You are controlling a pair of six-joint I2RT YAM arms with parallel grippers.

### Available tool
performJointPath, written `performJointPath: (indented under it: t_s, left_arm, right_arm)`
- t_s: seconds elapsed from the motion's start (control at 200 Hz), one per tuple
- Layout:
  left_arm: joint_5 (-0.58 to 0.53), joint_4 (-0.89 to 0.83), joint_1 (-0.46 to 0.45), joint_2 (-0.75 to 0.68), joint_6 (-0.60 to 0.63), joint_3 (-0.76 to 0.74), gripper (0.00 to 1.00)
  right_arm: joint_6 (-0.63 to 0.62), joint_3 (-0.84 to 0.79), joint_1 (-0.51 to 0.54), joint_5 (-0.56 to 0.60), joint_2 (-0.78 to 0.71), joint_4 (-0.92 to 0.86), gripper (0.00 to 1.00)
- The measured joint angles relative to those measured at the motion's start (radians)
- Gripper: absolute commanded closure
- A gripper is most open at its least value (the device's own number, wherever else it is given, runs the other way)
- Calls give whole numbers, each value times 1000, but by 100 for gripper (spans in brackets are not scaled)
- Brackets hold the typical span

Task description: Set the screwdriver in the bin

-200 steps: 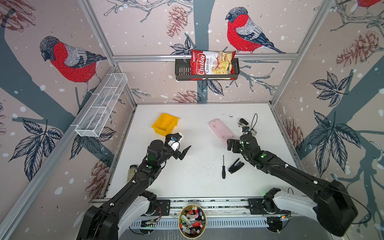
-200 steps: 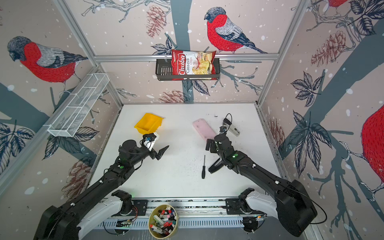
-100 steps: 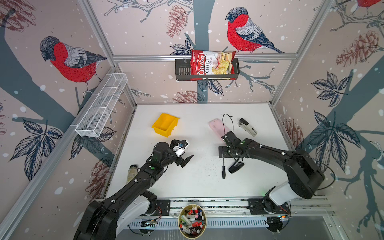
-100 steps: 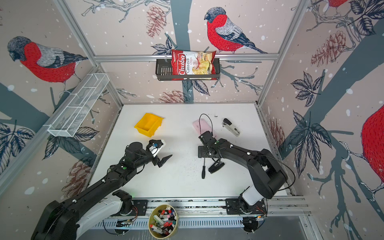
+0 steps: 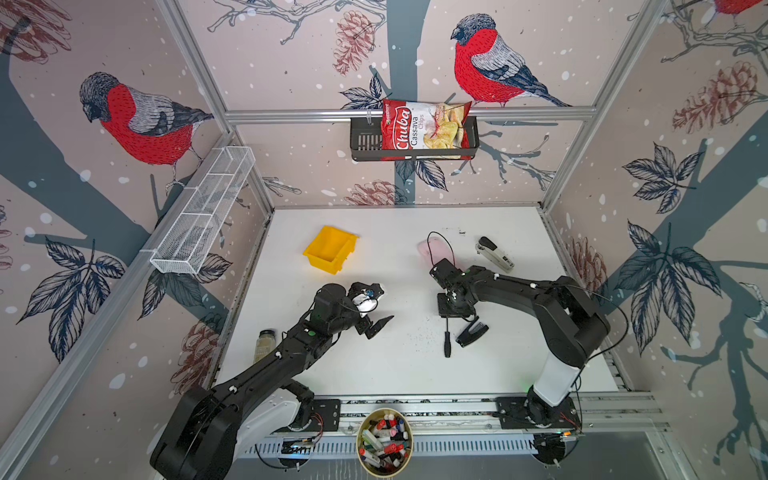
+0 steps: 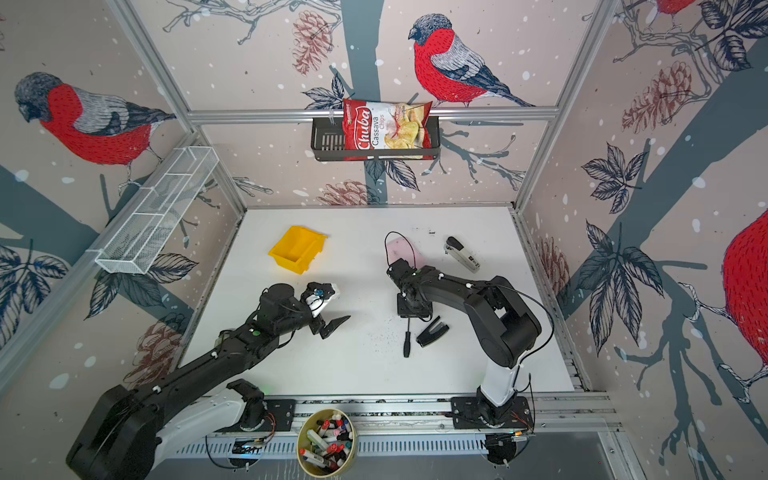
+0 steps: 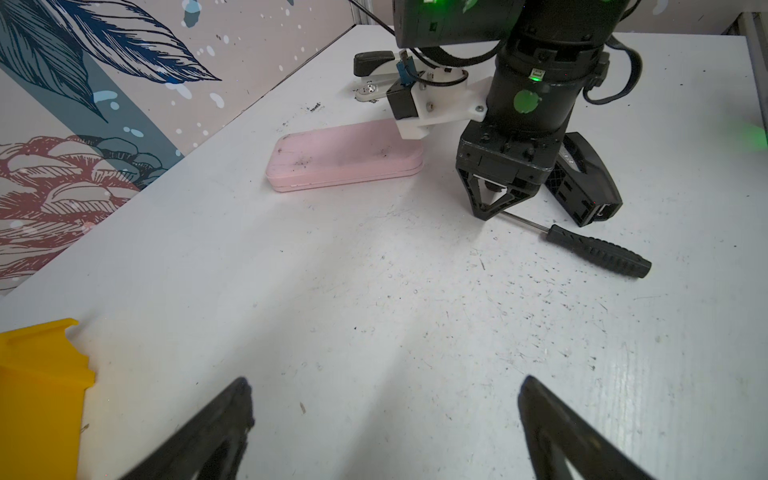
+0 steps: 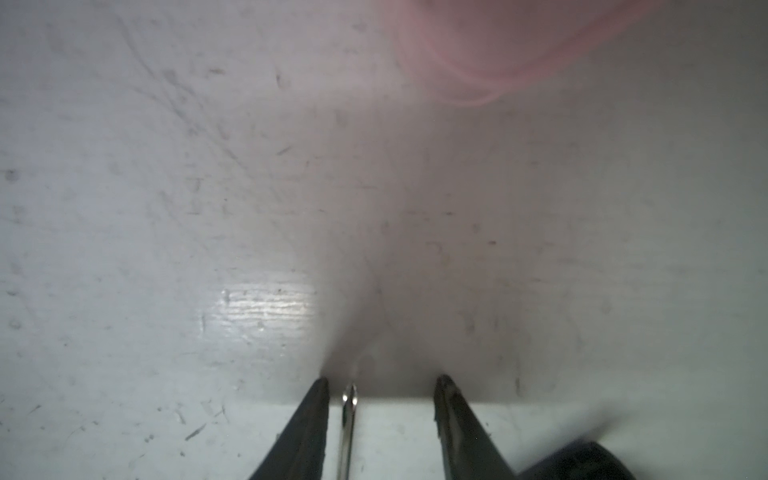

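- The small slim screwdriver with a black handle and thin metal shaft point(image 5: 447, 345) lies flat on the white tabletop point(image 5: 395, 374), right of centre, with its handle toward the near edge.
- The right gripper point(image 8: 382, 386) points down over the shaft. Its jaws are apart and straddle it, one just beside the metal.
- The left gripper point(image 7: 384, 386) hovers with its jaws wide apart.
- The bright yellow plastic bin point(image 5: 331, 248) sits far left, well apart from the screwdriver.
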Motion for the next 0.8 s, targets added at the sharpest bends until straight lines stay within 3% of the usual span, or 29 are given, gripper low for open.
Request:
performJointPath:
  t_s: [0.24, 0.485, 0.796]
  left_arm:
    - [0, -1, -2, -2, 1, 0, 2]
    - [-1, 0, -3, -3, 0, -3, 2]
    - [-5, 4, -6, -1, 0, -6, 2]
  right_arm:
    - [0, -16, -17, -13, -5, 8, 78]
    - [1, -22, -23, -20, -8, 17, 99]
    - [2, -24, -25, -22, -10, 19, 100]
